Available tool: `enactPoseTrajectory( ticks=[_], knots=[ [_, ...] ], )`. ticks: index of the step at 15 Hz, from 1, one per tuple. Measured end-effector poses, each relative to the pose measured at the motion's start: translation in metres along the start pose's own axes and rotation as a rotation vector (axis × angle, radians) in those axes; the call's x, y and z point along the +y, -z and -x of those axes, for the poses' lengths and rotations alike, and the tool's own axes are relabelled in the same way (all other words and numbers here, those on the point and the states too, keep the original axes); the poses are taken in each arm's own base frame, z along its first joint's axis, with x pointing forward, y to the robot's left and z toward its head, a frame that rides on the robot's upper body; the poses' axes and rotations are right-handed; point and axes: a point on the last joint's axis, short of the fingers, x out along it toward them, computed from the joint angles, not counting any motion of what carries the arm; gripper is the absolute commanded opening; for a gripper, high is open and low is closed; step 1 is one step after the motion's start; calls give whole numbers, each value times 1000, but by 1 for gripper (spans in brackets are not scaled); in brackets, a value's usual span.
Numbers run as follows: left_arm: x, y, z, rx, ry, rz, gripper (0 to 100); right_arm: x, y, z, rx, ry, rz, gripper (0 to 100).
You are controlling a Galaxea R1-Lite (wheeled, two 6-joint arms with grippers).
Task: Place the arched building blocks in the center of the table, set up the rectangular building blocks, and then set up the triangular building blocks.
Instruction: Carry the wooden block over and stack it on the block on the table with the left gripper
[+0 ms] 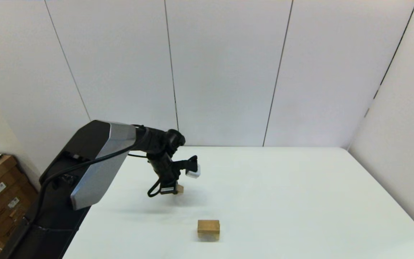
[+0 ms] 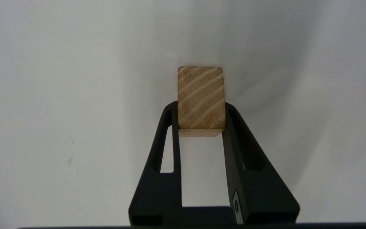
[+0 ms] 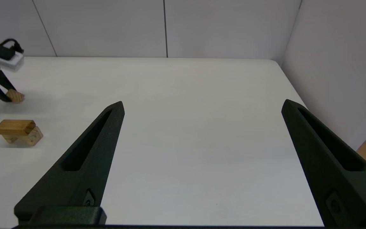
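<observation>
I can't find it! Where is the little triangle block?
The left gripper holds the triangle block on the table's left side, behind the two stacked blocks.

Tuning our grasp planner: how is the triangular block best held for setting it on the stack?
As the left gripper holds it now: fingers on the triangular block's two flat parallel end faces, from above, since sloped faces would likely slip.

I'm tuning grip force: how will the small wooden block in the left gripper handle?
The triangular building block looks like rigid solid wood, so probably stiff and light. Its smooth faces might slip in the left gripper, whose fingers clamp only its upper sides.
</observation>
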Motion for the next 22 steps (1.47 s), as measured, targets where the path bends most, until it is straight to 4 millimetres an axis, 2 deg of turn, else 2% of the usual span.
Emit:
enactPoseTrajectory(
  ticks=[3,6,9,12,14,16,18,22],
  knots=[
    [2,0,28,-11,-20,106,0,0,0,0,0,0,0,100],
    [-6,-1,73,-5,-10,137,0,0,0,0,0,0,0,100],
    [-25,0,123,25,48,138,0,0,0,0,0,0,0,100],
    [-56,-11,156,57,165,101,0,0,0,0,0,0,0,100],
    [-72,-24,164,1,245,71,0,0,0,0,0,0,0,100],
    [-82,-38,165,-45,281,35,0,0,0,0,0,0,0,100],
    [-88,-48,159,-46,298,6,0,0,0,0,0,0,0,100],
    [-98,-71,135,-66,356,-47,0,0,0,0,0,0,0,100]
  ],
)
